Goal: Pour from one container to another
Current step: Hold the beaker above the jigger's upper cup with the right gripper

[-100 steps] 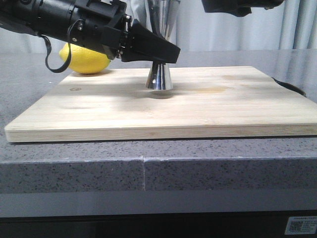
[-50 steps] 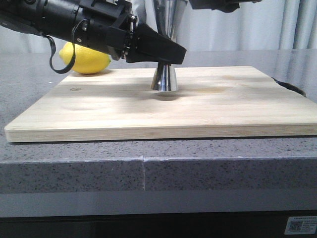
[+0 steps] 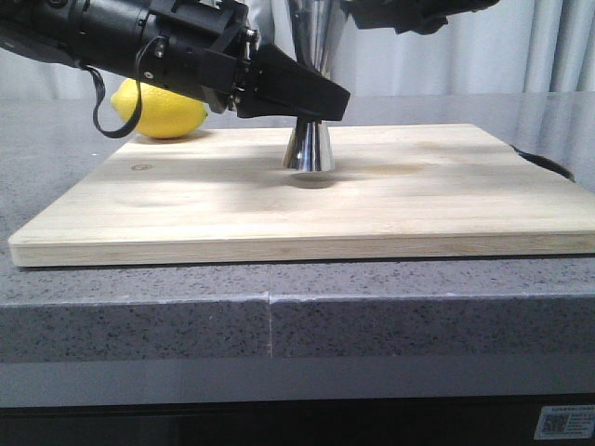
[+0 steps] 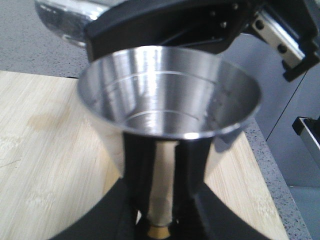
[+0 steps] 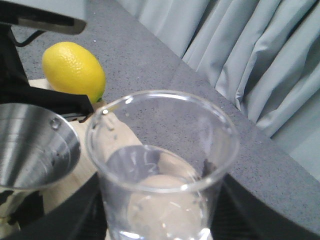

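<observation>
We start with the wooden board (image 3: 307, 190), which fills the middle of the front view on the grey counter (image 3: 279, 321). Above it, just right of centre, hangs the steel jigger (image 3: 307, 139). Our left gripper (image 3: 311, 98) reaches in from the upper left and is closed on the jigger's narrow waist; in the left wrist view the dark fingers (image 4: 125, 220) flank the gold band below the open cup.

At the top of the front view our right gripper (image 3: 409, 11) hangs above the jigger. In the right wrist view it grips the glass beaker (image 5: 162, 165), whose lip points toward the jigger's mouth at lower left.

A lemon (image 3: 160, 110) lies behind the left arm.

To pour well, we should centre the lip over the cup, tilt slowly, and keep the jigger steady.
</observation>
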